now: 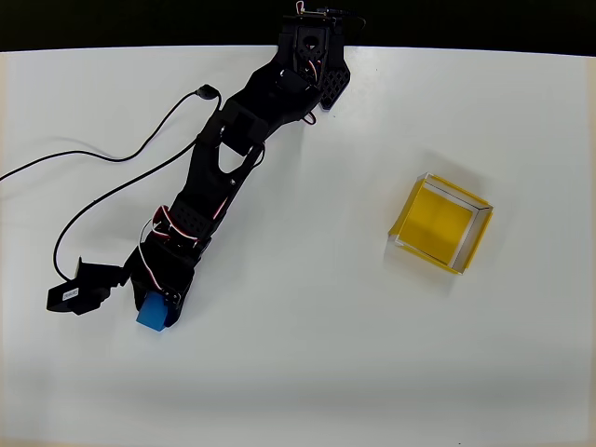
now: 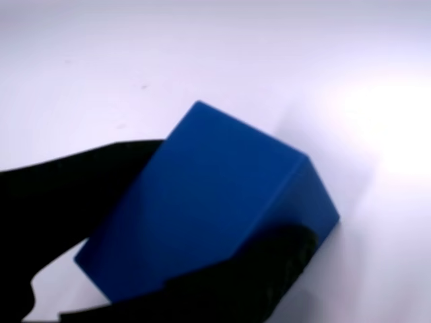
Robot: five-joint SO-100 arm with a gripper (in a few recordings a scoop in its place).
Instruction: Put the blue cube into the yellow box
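The blue cube (image 1: 151,316) lies at the lower left of the white table, partly under the black arm's tip. My gripper (image 1: 156,301) is down over it. In the wrist view the blue cube (image 2: 209,208) looms large and tilted, with one black finger (image 2: 74,195) pressed along its left face and the other finger (image 2: 262,282) against its lower right face, so the gripper (image 2: 232,192) is shut on it. The cube's underside is hidden, and a shadow falls beside it on the table. The yellow box (image 1: 440,223) stands open-topped far to the right, with nothing inside it.
A black cable (image 1: 112,158) loops across the table left of the arm. The arm's base (image 1: 312,56) sits at the back edge, where the table meets a dark strip. A broad stretch of bare white table (image 1: 307,279) lies between the cube and the box.
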